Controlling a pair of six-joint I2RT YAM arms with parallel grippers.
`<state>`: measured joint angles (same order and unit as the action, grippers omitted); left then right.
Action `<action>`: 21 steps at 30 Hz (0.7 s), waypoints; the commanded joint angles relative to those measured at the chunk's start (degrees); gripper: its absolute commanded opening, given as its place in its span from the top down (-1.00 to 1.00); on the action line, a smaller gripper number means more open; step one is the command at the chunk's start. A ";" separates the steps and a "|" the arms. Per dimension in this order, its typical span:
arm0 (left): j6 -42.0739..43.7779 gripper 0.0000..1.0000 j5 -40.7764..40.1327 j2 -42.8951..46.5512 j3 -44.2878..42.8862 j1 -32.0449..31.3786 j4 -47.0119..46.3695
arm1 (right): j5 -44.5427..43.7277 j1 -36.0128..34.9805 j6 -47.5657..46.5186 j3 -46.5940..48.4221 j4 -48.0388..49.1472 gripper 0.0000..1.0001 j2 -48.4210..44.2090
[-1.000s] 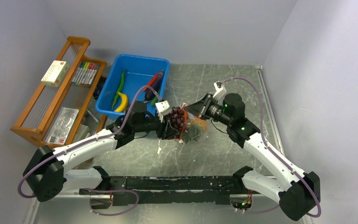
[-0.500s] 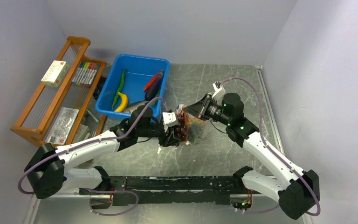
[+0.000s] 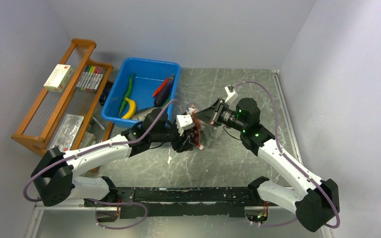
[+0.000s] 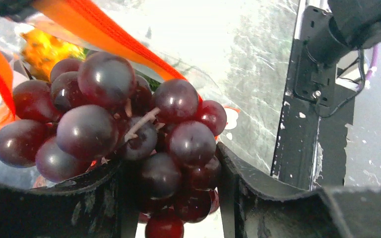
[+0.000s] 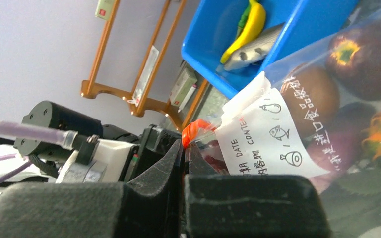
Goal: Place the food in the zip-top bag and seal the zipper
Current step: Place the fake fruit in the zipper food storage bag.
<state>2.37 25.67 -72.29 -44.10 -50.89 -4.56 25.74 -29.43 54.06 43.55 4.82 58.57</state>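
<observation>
Top view: both arms meet mid-counter [image 3: 248, 158], just in front of the blue bin [image 3: 129, 64]. The right fingers [image 3: 201, 115] hold the clear bag [image 3: 209, 136] up by its rim, and the left fingers [image 3: 192, 136] reach into the bag's mouth from the left. A wooden rack [image 3: 39, 134] with marker pens [image 3: 92, 77] stands well to the left, out of the way. Left wrist view: a bunch of dark red grapes [image 4: 119, 134] is clamped between the two fingers and touches both. It sits right at the bag's mouth with the red zipper [image 4: 109, 34] arching over it. The orange pineapple [image 4: 44, 49] lies beyond, already inside. Right wrist view: the fingers are pressed together, pinching the bag's rim at the zipper's end, beside a white label [image 5: 263, 129]. A dark purple piece [image 5: 367, 49] and a brown one [image 5: 310, 96] show through the plastic. A banana [image 5: 243, 25] and a grey fish [image 5: 258, 44] lie in the bin behind. Judgement: the step in hand is loading the grapes, and sealing is not yet begun. The next move calls for pushing the bunch past the zipper lip, spreading the left fingers so it drops, then backing out cleanly. The main risk looks like the floppy rim: the bunch could catch on the strip, or the bag could be dragged back with the fingers.
</observation>
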 commanded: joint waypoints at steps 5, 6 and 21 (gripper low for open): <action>-4.79 -0.06 -7.39 -3.04 -9.11 -0.40 7.39 | 7.31 0.08 0.84 -0.13 8.08 1.00 -1.00; -5.40 -0.07 -8.87 -3.19 -9.76 -0.36 8.39 | 7.64 0.10 0.79 -0.06 8.02 1.00 -0.91; -12.06 -0.10 -11.87 1.31 -13.85 -0.26 14.99 | 13.67 0.00 13.13 -5.37 24.03 1.00 2.86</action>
<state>-7.35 12.49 -74.54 -53.95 -50.89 10.00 34.48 -29.23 59.07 40.01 16.16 59.66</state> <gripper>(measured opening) 0.530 0.007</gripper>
